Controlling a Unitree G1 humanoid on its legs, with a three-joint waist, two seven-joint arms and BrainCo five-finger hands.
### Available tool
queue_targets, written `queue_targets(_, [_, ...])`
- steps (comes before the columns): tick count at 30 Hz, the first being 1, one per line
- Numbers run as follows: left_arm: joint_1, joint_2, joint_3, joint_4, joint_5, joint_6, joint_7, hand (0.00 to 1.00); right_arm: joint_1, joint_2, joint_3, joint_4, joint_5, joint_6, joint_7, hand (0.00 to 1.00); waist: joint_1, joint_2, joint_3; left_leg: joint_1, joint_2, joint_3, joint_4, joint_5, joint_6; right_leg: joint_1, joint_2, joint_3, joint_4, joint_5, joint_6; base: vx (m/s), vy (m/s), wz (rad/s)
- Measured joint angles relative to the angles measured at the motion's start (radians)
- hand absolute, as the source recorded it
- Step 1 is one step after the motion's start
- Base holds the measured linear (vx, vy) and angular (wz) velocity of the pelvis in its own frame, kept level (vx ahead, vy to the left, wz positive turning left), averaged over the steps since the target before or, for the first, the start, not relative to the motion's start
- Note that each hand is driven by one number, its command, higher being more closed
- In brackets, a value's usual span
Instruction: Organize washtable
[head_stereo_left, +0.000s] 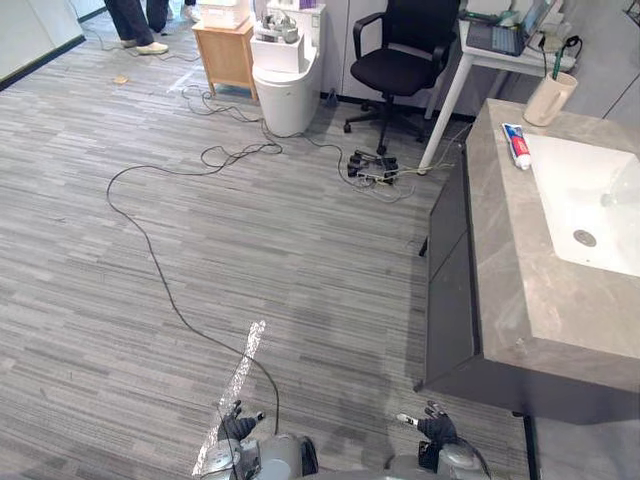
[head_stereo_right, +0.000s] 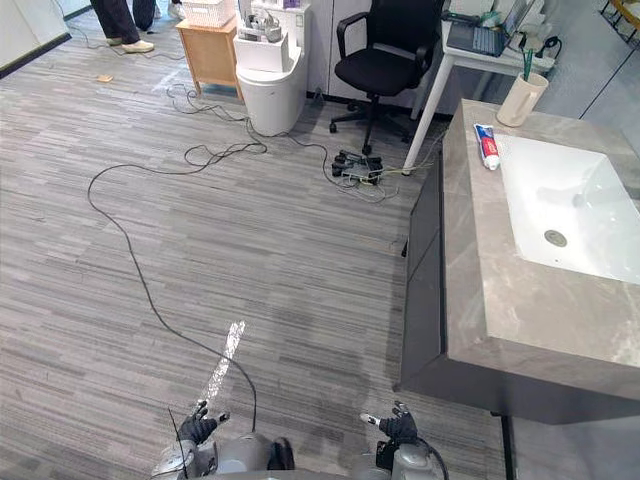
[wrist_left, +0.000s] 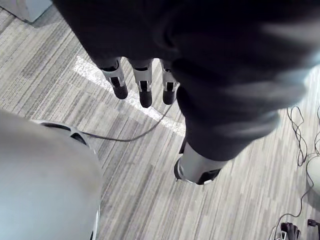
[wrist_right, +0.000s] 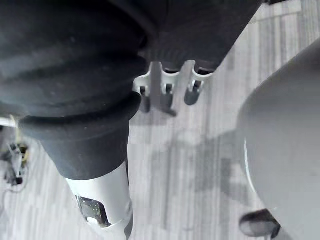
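A grey stone washtable (head_stereo_left: 505, 260) with a white sink (head_stereo_left: 590, 205) stands to my right. On its far end lies a red, white and blue toothpaste tube (head_stereo_left: 516, 145), and behind that a beige cup (head_stereo_left: 549, 98) holds a dark toothbrush. My left hand (head_stereo_left: 236, 425) hangs low over the floor at the bottom of the eye views, fingers straight and holding nothing; its fingers (wrist_left: 145, 90) point down at the floor. My right hand (head_stereo_left: 436, 426) hangs likewise, open and empty, a little short of the washtable's near corner.
A black office chair (head_stereo_left: 400, 60) and a white desk (head_stereo_left: 500, 50) stand beyond the washtable. A white toilet (head_stereo_left: 285, 85) and a wooden side table (head_stereo_left: 226, 55) are at the back. Cables and a power strip (head_stereo_left: 372, 170) lie on the floor. A person's legs (head_stereo_left: 135, 25) show far left.
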Motion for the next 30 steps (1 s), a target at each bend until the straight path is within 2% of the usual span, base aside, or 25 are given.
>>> queue_targets(1, [0.003,0.003,0.006,0.004,-0.003,0.003,0.001,0.0,0.002,0.001,0.0,-0.017,0.0,-0.002,0.0,0.0,-0.005,0.003,0.005,0.029,0.0,0.004,0.003,-0.017,0.002,-0.063,-0.009,0.002,0.161,0.023,-0.028,0.2,0.133,-0.12])
queue_targets(2, [0.003,0.003,0.012,0.004,-0.007,0.006,0.002,0.0,0.004,0.004,0.0,-0.023,0.0,-0.003,0.0,0.0,-0.004,-0.001,0.009,0.062,0.0,0.006,0.001,-0.032,-0.002,-0.093,-0.009,-0.005,0.255,0.022,-0.03,0.17,0.067,-0.03])
queue_targets(4, [0.005,0.002,0.02,0.004,-0.017,0.006,0.002,0.0,0.004,0.008,0.003,-0.023,-0.001,-0.003,0.0,0.0,-0.005,-0.013,0.007,0.127,0.009,0.021,-0.014,-0.046,-0.007,-0.125,-0.007,-0.06,0.33,0.005,-0.027,0.24,0.052,-0.12])
queue_targets(6, [0.006,-0.002,0.03,0.01,-0.019,0.006,0.001,0.0,-0.001,0.012,0.003,-0.026,-0.003,-0.004,0.0,0.0,-0.004,-0.012,0.007,0.182,0.019,0.047,-0.046,-0.046,-0.005,-0.159,-0.004,-0.168,0.276,-0.013,-0.041,0.29,0.036,-0.32])
queue_targets(7, [0.01,-0.004,0.04,0.022,-0.029,0.005,0.001,0.0,-0.014,0.012,0.003,-0.018,-0.014,-0.005,0.005,0.0,-0.004,-0.009,0.006,0.214,0.024,0.072,-0.073,-0.043,-0.01,-0.179,0.014,-0.236,0.188,-0.014,-0.041,0.36,0.028,-0.49])
queue_targets(8, [0.009,-0.003,0.04,0.029,-0.038,0.006,0.0,0.0,-0.018,0.012,0.003,-0.013,-0.024,-0.003,0.013,0.0,-0.006,-0.008,0.007,0.234,0.023,0.082,-0.093,-0.039,-0.022,-0.194,0.046,-0.287,0.086,-0.003,-0.059,0.38,0.021,-0.47])
queue_targets(10, [0.01,-0.001,0.04,0.034,-0.038,0.006,-0.003,0.0,-0.021,0.013,0.003,-0.009,-0.037,-0.004,0.017,0.0,-0.009,-0.009,0.007,0.261,0.014,0.067,-0.117,-0.041,-0.04,-0.192,0.108,-0.301,-0.047,0.05,-0.121,0.34,-0.01,-0.09])
queue_targets(11, [0.012,0.001,0.042,0.037,-0.036,0.006,-0.007,0.0,-0.013,0.014,0.003,-0.009,-0.039,-0.005,0.017,0.0,-0.01,-0.017,0.003,0.285,-0.002,0.037,-0.125,-0.05,-0.057,-0.166,0.141,-0.298,-0.14,0.13,-0.181,0.48,-0.057,0.23])
queue_targets(12, [0.006,-0.015,0.057,0.048,-0.036,0.007,-0.01,0.0,-0.013,0.009,0.001,-0.006,-0.041,-0.007,0.019,0.0,-0.005,0.0,-0.003,0.312,0.008,-0.004,-0.119,-0.064,-0.079,-0.142,0.156,-0.31,-0.15,0.152,-0.249,0.49,-0.048,0.22])
queue_targets(13, [0.011,-0.021,0.066,0.045,-0.035,0.006,-0.013,0.0,-0.015,0.005,-0.001,-0.004,-0.042,-0.006,0.019,0.0,-0.003,0.015,-0.008,0.314,0.021,-0.02,-0.111,-0.056,-0.092,-0.134,0.164,-0.314,-0.151,0.149,-0.257,0.47,-0.068,0.2])
queue_targets(14, [0.015,-0.039,0.09,0.042,-0.035,0.006,-0.022,0.0,-0.013,0.004,0.0,0.001,-0.043,-0.007,0.018,0.0,-0.011,0.025,-0.01,0.305,0.031,-0.049,-0.062,-0.031,-0.124,-0.101,0.172,-0.317,-0.166,0.111,-0.244,0.43,-0.103,0.15])
queue_targets(15, [0.017,-0.054,0.111,0.04,-0.036,0.005,-0.023,0.0,-0.014,-0.001,0.004,-0.001,-0.044,-0.007,0.018,0.0,-0.015,0.043,-0.009,0.272,0.053,-0.074,0.046,-0.021,-0.128,-0.071,0.192,-0.322,-0.188,0.098,-0.24,0.52,-0.146,0.07])
queue_targets(16, [0.017,-0.058,0.135,0.029,-0.035,0.005,-0.024,0.0,-0.016,-0.002,0.017,-0.003,-0.048,-0.006,0.018,0.0,-0.015,0.06,-0.006,0.163,0.109,-0.108,0.305,0.054,-0.129,-0.015,0.233,-0.312,-0.233,0.088,-0.246,0.41,-0.113,-0.18])
queue_targets(18, [0.019,-0.056,0.142,0.009,-0.036,0.003,-0.024,0.0,-0.014,0.007,0.045,0.004,-0.047,0.0,0.017,0.0,-0.001,0.055,-0.002,0.061,0.177,-0.126,0.523,0.064,-0.126,0.045,0.269,-0.271,-0.268,0.075,-0.258,0.3,-0.054,-0.62])
queue_targets(19, [0.019,-0.054,0.144,0.0,-0.036,0.003,-0.024,0.0,-0.014,0.018,0.05,0.004,-0.046,0.0,0.016,0.0,0.0,0.044,0.005,0.027,0.198,-0.121,0.558,0.063,-0.126,0.07,0.275,-0.247,-0.269,0.064,-0.258,0.29,-0.05,-0.79])
queue_targets(22, [0.017,-0.054,0.143,-0.024,-0.036,-0.003,-0.023,0.0,-0.011,0.033,0.05,0.004,-0.04,0.0,0.013,0.0,0.008,0.023,0.014,-0.047,0.218,-0.126,0.475,0.053,-0.121,0.129,0.278,-0.158,-0.29,0.051,-0.245,0.25,0.009,-0.88])
queue_targets(24, [0.014,-0.059,0.136,-0.028,-0.036,-0.003,-0.023,0.0,-0.003,0.033,0.037,0.003,-0.036,-0.001,0.008,0.0,0.022,0.017,0.018,-0.057,0.204,-0.15,0.291,0.039,-0.133,0.146,0.272,-0.097,-0.299,0.046,-0.226,0.18,0.142,-0.9])
queue_targets(25, [0.01,-0.061,0.134,-0.028,-0.036,-0.002,-0.023,0.0,-0.009,0.033,0.033,0.002,-0.036,-0.001,0.006,0.0,0.022,0.021,0.018,-0.083,0.17,-0.223,0.154,0.042,-0.137,0.158,0.265,-0.057,-0.301,0.038,-0.206,0.18,0.205,-0.68])
queue_targets(27, [0.01,-0.064,0.128,-0.028,-0.036,-0.004,-0.023,0.0,-0.006,0.033,0.032,0.004,-0.036,-0.001,0.004,0.0,0.024,0.021,0.017,-0.084,0.127,-0.335,0.016,0.053,-0.144,0.158,0.253,-0.009,-0.293,0.025,-0.174,0.2,0.287,-0.72])
queue_targets(28, [0.01,-0.065,0.126,-0.027,-0.037,-0.004,-0.023,0.0,-0.001,0.031,0.032,0.004,-0.036,-0.001,0.0,0.0,0.023,0.027,0.014,-0.082,0.12,-0.364,-0.035,0.081,-0.152,0.155,0.252,0.013,-0.283,0.015,-0.156,0.24,0.389,-0.89])
queue_targets(29, [0.009,-0.066,0.126,-0.013,-0.037,-0.005,-0.022,0.0,0.002,0.031,0.032,0.004,-0.036,-0.001,-0.003,0.0,0.024,0.042,0.004,-0.062,0.119,-0.34,-0.04,0.173,-0.135,0.157,0.25,0.055,-0.271,-0.001,-0.128,0.22,0.361,-0.78])
queue_targets(30, [0.009,-0.065,0.126,-0.012,-0.037,-0.006,-0.023,0.0,0.004,0.032,0.031,0.007,-0.036,0.0,-0.002,0.0,0.025,0.036,0.001,-0.059,0.116,-0.324,-0.028,0.178,-0.123,0.158,0.245,0.072,-0.271,-0.006,-0.117,0.22,0.382,-0.85])
